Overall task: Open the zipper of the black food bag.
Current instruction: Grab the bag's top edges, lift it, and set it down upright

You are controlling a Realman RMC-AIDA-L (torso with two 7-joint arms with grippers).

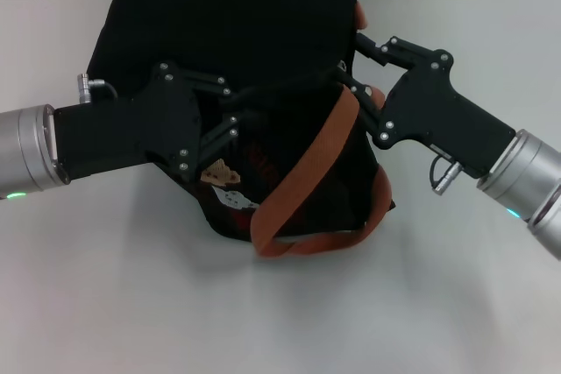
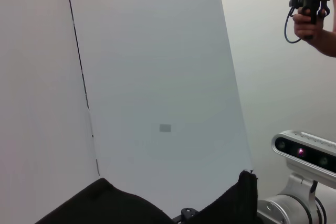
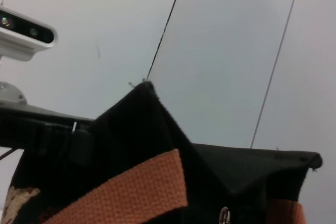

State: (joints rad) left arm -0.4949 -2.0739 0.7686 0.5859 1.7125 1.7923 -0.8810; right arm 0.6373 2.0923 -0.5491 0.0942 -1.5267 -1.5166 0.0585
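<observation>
The black food bag [image 1: 237, 24] stands tipped on the white table, its orange-brown strap handles [image 1: 307, 172] hanging down its front beside a tan bear patch [image 1: 223, 177]. My left gripper [image 1: 241, 107] reaches in from the left and grips the bag's fabric, black on black. From the right, my right gripper [image 1: 346, 72] sits at the bag's upper right edge, close to a strap. In the right wrist view the bag [image 3: 157, 145] rises to a peak, and the zipper's small silver pull tab [image 3: 224, 216] shows low on it next to a strap [image 3: 131, 192]. The zipper line itself is not discernible.
The white table [image 1: 105, 304] spreads around the bag, with a pale panelled wall [image 2: 157, 77] behind. A person's hand holding a black controller [image 2: 310, 3] shows far off in the left wrist view, where the right arm's wrist camera [image 2: 304, 153] is also in sight.
</observation>
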